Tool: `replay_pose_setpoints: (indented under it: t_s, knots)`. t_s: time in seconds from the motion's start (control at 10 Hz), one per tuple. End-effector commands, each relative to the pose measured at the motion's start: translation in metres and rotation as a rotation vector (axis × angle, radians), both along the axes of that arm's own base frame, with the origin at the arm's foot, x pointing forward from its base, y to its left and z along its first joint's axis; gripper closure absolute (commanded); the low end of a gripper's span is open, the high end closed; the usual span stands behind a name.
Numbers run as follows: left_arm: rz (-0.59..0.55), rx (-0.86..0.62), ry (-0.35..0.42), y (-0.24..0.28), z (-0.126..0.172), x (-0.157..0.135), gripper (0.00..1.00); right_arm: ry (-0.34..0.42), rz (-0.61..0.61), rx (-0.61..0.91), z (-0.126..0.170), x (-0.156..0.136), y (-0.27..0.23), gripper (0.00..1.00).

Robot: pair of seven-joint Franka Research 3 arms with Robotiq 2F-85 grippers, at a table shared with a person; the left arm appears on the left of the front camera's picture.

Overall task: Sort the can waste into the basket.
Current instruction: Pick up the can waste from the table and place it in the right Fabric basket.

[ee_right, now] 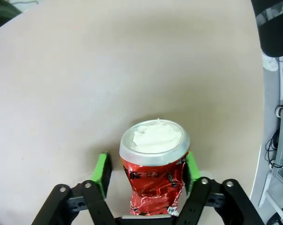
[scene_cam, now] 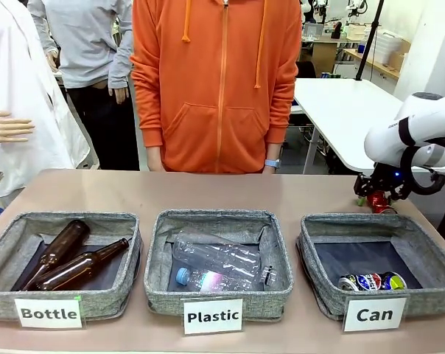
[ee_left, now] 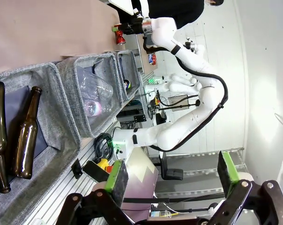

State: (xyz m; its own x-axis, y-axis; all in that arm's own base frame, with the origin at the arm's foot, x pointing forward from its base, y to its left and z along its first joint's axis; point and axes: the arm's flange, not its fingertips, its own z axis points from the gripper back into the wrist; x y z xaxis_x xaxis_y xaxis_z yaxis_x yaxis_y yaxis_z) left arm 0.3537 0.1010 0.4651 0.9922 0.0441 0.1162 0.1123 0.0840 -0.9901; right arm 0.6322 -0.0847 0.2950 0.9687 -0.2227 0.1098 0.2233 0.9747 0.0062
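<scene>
Red can [ee_right: 154, 173] lies on its side between the right claw's [ee_right: 146, 174] pads.

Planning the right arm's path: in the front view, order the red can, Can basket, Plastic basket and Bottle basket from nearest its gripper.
1. Red can, between the right gripper fingers.
2. Can basket, just in front.
3. Plastic basket, middle.
4. Bottle basket, far left.

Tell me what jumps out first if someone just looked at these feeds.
The shiny red crushed can lies on its side on the table between the right gripper's green pads, behind the Can basket. One pad sits against it, the other a little off. That basket already holds a dark printed can. The person in the orange hoodie stands at the far edge.
</scene>
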Motion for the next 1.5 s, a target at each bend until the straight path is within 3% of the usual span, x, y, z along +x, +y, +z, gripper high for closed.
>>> replay_pose_setpoints:
  t_s: [0.0,0.2,0.3,0.4,1.0,1.2,1.3,1.4]
  knots:
    - [0.006,-0.002,0.009,-0.001,0.002,-0.001,0.00,0.023,0.022,-0.002,0.000,0.002,0.000,1.00]
    - [0.006,-0.002,0.009,-0.001,0.002,-0.001,0.00,0.024,0.016,-0.002,0.001,0.003,0.000,1.00]
    - [0.006,-0.002,0.009,-0.001,0.002,-0.001,0.00,0.028,0.014,-0.005,0.000,0.002,0.000,0.92]
    - [0.006,-0.002,0.009,-0.001,0.002,-0.001,0.00,0.030,0.014,-0.006,-0.001,0.002,0.001,1.00]
    - [0.006,-0.002,0.009,-0.001,0.002,-0.001,0.00,-0.019,0.042,-0.002,0.014,-0.007,0.003,1.00]
    - [0.006,-0.002,0.009,-0.001,0.002,-0.001,0.00,-0.111,0.115,0.033,0.061,-0.032,0.008,1.00]
    - [0.006,-0.002,0.009,-0.001,0.002,-0.001,0.00,-0.110,0.189,0.070,0.099,-0.052,0.014,1.00]
    - [0.006,-0.002,0.009,-0.001,0.002,-0.001,0.00,-0.058,0.268,0.096,0.136,-0.078,0.025,1.00]
